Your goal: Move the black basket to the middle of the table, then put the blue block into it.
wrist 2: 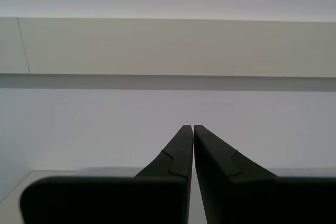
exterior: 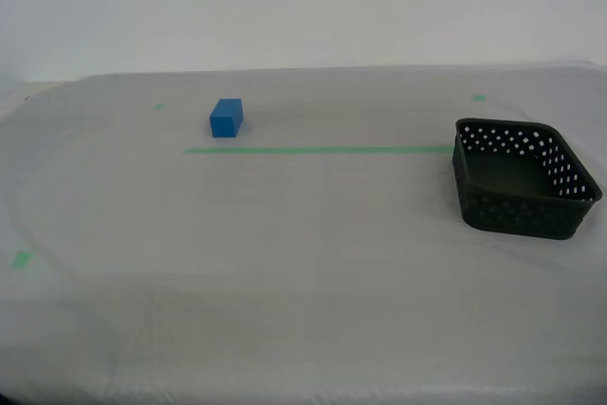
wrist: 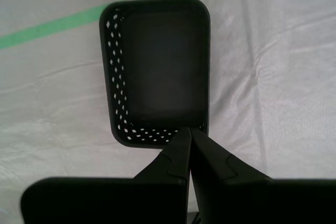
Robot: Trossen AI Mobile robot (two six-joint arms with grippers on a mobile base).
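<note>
The black basket stands empty at the exterior view's right, at the end of the green tape line on the cloth-covered table. In the first wrist view the black basket lies just beyond my first gripper, which hangs above it, shut and holding nothing. The blue block sits alone behind the tape line, toward the exterior view's left. My second gripper is shut and empty, facing a plain wall. Neither arm shows in the exterior view.
Small green tape bits mark the cloth near the exterior view's left edge and at the back. A white wall rises behind the table.
</note>
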